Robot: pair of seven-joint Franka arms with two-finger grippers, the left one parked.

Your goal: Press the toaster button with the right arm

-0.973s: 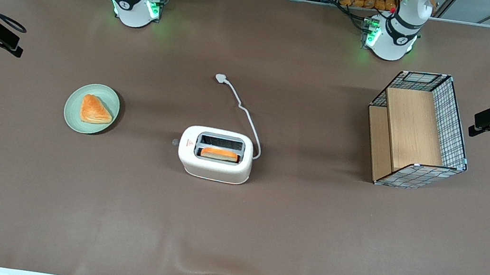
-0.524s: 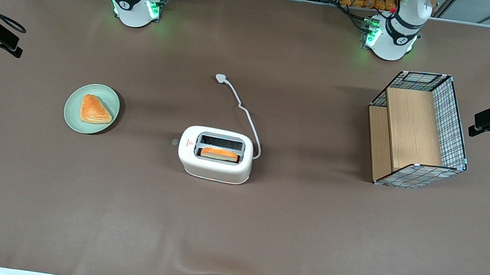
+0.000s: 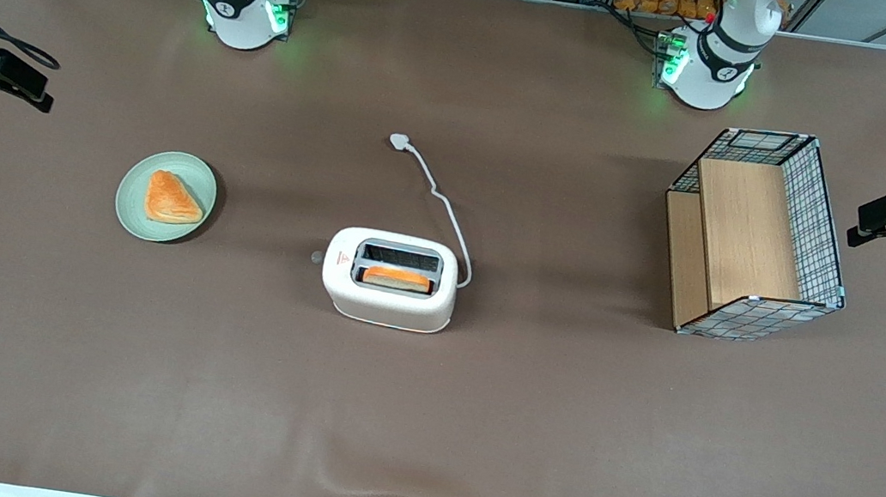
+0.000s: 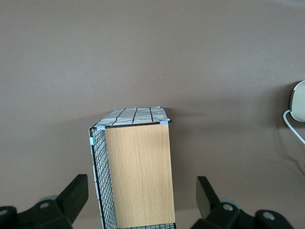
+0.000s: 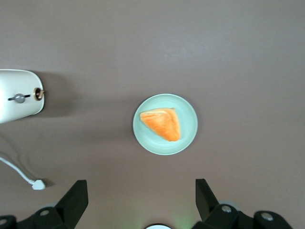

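The cream-white toaster (image 3: pixel 390 283) stands mid-table with a slice of toast (image 3: pixel 396 278) in the slot nearer the front camera. The toaster button (image 3: pixel 316 257) is a tiny grey knob on the narrow end face that looks toward the working arm's end of the table. The right wrist view shows that toaster (image 5: pixel 16 107) end and the button (image 5: pixel 19 98) on its slit. My right arm's gripper (image 3: pixel 41 88) hangs high at the working arm's end, well away from the toaster. This gripper (image 5: pixel 140 191) is open, with nothing between its fingers (image 5: pixel 76 195).
A green plate (image 3: pixel 132 209) holding a triangular pastry (image 3: pixel 171 198) lies between the gripper and the toaster. The plate (image 5: pixel 186 138) is below the wrist camera. The white cord (image 3: pixel 443 201) runs away from the toaster toward the arm bases. A wire-and-wood basket (image 3: pixel 757 236) stands toward the parked arm's end.
My right gripper has shifted a little toward the toaster and slightly nearer the front camera. The toaster, plate and basket have not moved.
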